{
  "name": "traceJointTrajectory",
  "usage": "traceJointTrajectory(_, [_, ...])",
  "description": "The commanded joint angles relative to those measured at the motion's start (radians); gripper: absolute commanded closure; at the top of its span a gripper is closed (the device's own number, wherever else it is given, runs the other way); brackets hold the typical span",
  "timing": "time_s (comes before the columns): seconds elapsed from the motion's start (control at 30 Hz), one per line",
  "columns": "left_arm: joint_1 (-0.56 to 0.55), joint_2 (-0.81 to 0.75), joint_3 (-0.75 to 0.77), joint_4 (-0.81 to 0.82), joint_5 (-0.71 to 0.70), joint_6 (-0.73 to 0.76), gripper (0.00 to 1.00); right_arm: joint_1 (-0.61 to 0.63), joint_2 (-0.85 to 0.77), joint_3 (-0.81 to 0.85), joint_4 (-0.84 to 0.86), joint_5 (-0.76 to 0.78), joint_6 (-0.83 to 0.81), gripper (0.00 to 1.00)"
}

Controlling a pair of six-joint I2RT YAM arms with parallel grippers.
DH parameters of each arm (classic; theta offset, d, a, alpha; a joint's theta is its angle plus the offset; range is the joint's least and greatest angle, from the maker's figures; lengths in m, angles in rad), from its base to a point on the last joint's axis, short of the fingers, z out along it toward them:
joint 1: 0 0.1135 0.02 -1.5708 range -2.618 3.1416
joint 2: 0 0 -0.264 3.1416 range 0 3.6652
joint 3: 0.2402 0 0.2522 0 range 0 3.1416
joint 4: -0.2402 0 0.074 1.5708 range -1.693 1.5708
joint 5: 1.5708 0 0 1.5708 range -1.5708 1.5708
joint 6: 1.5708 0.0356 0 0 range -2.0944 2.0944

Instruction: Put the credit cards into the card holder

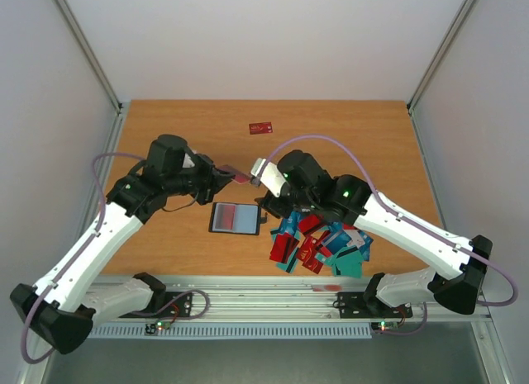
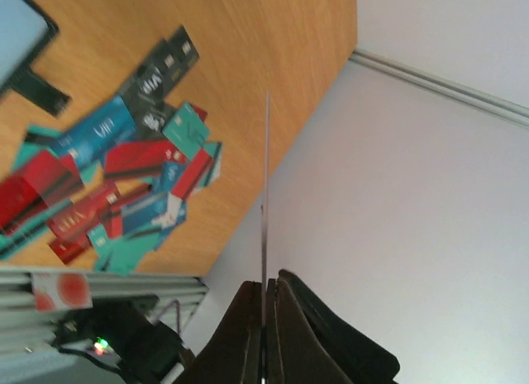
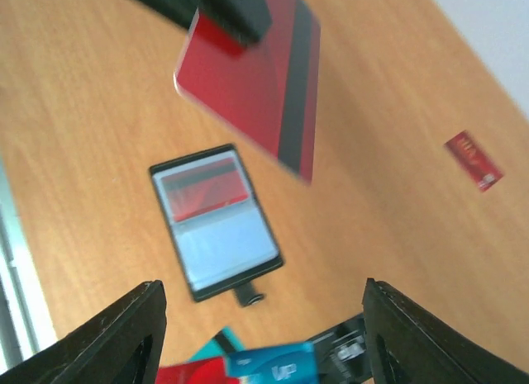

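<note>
A wooden table (image 1: 355,144) seen from above, with two robot arms meeting near its middle. The left gripper (image 1: 225,177) (image 2: 264,297) is pinched tight on one red card (image 1: 240,178) (image 2: 266,194) (image 3: 252,78), held up off the table on its edge. This card sticks out past the fingertips toward the right gripper (image 1: 269,206) (image 3: 260,286), whose fingers stand wide apart with nothing between them.

Just below both grippers the black card holder (image 1: 235,217) (image 3: 216,219) lies open and flat. It seems to have a red card behind its clear window, though the wrist view is blurred. A pile of red, teal and dark cards (image 1: 322,244) (image 2: 107,186) lies just to its right. A lone red card (image 1: 261,128) (image 3: 473,159) lies well apart, toward the far edge.
</note>
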Motion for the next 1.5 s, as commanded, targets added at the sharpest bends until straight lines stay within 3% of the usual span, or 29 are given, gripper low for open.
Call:
traceJointTrajectory(0.0, [0.077, -0.077, -0.092, 0.095, 0.057, 0.294, 1.00, -0.008, -0.013, -0.042, -0.047, -0.123, 0.204, 0.34])
traceJointTrajectory(0.13, [0.125, -0.089, -0.144, 0.098, 0.111, 0.638, 1.00, -0.037, -0.034, -0.111, 0.008, -0.219, 0.354, 0.34])
traceJointTrajectory(0.3, [0.136, 0.014, -0.125, -0.051, 0.097, 1.061, 1.00, -0.120, -0.014, -0.191, 0.099, -0.376, 0.553, 0.35])
traceJointTrajectory(0.53, [0.138, 0.018, -0.272, 0.041, 0.107, 1.408, 1.00, -0.169, 0.096, -0.221, 0.182, -0.523, 0.669, 0.36])
traceJointTrajectory(0.63, [0.151, 0.019, -0.318, 0.075, 0.059, 1.449, 1.00, -0.200, 0.152, -0.219, 0.193, -0.574, 0.700, 0.36])
traceJointTrajectory(0.77, [0.180, 0.125, -0.358, 0.174, 0.193, 1.453, 1.00, -0.246, 0.217, -0.250, 0.265, -0.661, 0.757, 0.37])
traceJointTrajectory(0.93, [0.222, 0.317, -0.317, 0.160, 0.291, 1.486, 1.00, -0.259, 0.315, -0.243, 0.279, -0.707, 0.791, 0.38])
traceJointTrajectory(1.47, [0.233, 0.529, -0.266, 0.101, 0.212, 1.582, 1.00, -0.298, 0.521, -0.262, 0.405, -0.828, 0.848, 0.42])
